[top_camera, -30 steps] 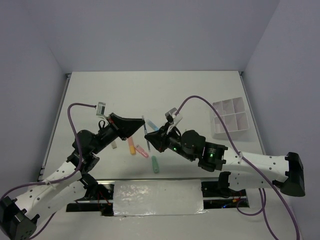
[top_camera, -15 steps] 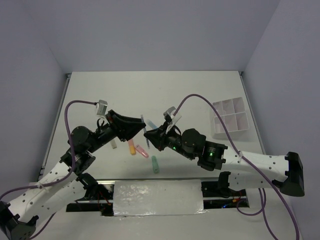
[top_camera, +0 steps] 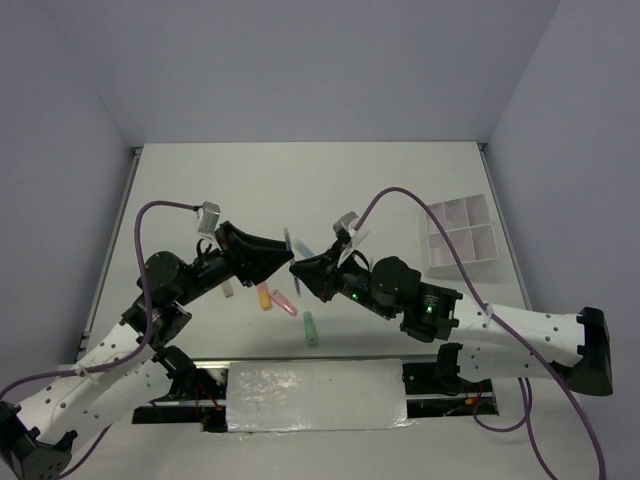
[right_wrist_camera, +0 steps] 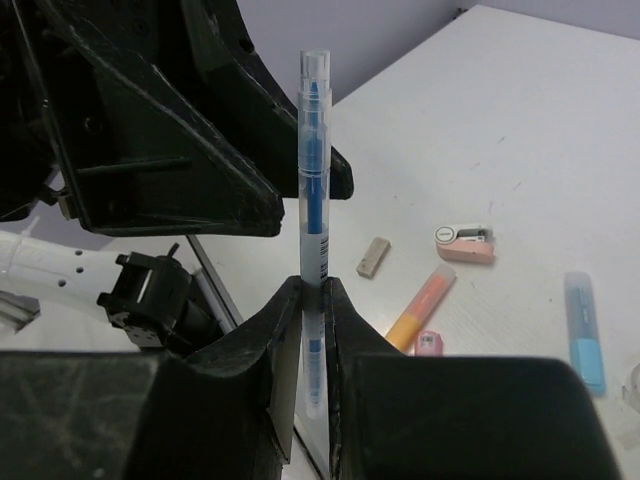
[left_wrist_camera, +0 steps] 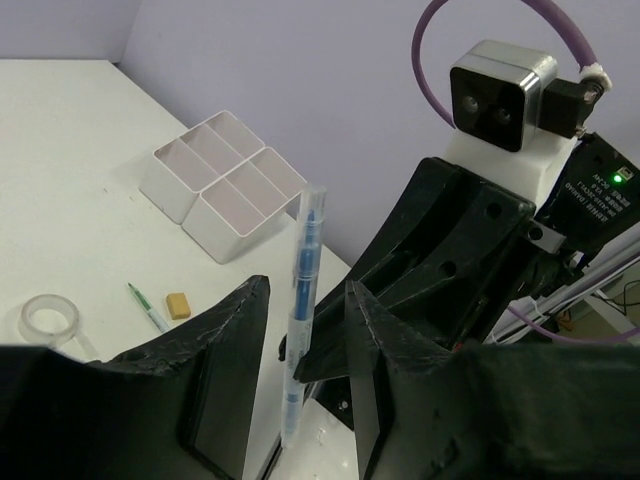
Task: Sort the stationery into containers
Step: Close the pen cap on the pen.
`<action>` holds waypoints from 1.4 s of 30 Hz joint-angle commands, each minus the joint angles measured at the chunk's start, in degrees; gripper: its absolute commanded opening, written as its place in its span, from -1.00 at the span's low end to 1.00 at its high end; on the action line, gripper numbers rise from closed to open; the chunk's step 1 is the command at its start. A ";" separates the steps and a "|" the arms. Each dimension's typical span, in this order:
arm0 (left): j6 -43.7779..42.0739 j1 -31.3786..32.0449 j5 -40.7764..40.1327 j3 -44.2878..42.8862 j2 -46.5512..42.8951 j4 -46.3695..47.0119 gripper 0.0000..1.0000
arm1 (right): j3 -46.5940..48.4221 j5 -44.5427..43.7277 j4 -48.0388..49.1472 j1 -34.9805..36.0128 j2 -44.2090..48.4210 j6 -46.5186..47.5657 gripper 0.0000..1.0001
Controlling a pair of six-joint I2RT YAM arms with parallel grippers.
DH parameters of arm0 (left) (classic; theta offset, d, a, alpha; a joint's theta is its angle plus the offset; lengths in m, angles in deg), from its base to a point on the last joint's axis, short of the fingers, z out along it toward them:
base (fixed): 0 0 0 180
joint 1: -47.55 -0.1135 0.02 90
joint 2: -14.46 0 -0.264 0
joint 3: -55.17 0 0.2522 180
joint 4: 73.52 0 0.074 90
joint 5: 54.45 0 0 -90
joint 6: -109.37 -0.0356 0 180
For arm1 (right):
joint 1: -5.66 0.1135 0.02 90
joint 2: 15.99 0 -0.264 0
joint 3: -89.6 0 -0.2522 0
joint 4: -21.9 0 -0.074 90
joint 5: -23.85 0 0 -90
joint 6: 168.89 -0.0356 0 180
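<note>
My right gripper (right_wrist_camera: 315,285) is shut on a clear pen with blue ink (right_wrist_camera: 314,180) and holds it upright above the table. It shows in the top view (top_camera: 289,248) between both gripper tips. My left gripper (left_wrist_camera: 307,287) is open, one finger on each side of the pen (left_wrist_camera: 300,310), with gaps on both sides. The white divided tray (top_camera: 482,237) stands at the right edge and shows in the left wrist view (left_wrist_camera: 165,190). Orange (top_camera: 264,296), pink (top_camera: 286,303) and green (top_camera: 311,328) markers lie below the grippers.
A clear tape ring (left_wrist_camera: 50,320), a thin green pen (left_wrist_camera: 148,308) and a tan eraser (left_wrist_camera: 178,305) lie near the tray. An orange marker (right_wrist_camera: 420,305), an eraser (right_wrist_camera: 372,256), a pink and white item (right_wrist_camera: 463,243) and a blue marker (right_wrist_camera: 585,345) lie under the right gripper.
My left arm has shifted a little to the right, bringing its open jaws around the pen. The right gripper has kept hold of the pen and shifted only slightly.
</note>
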 commanded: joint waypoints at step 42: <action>-5.18 0.52 7.85 0.12 -0.27 6.04 0.50 | 2.25 6.72 2.83 -0.69 0.24 0.07 -1.00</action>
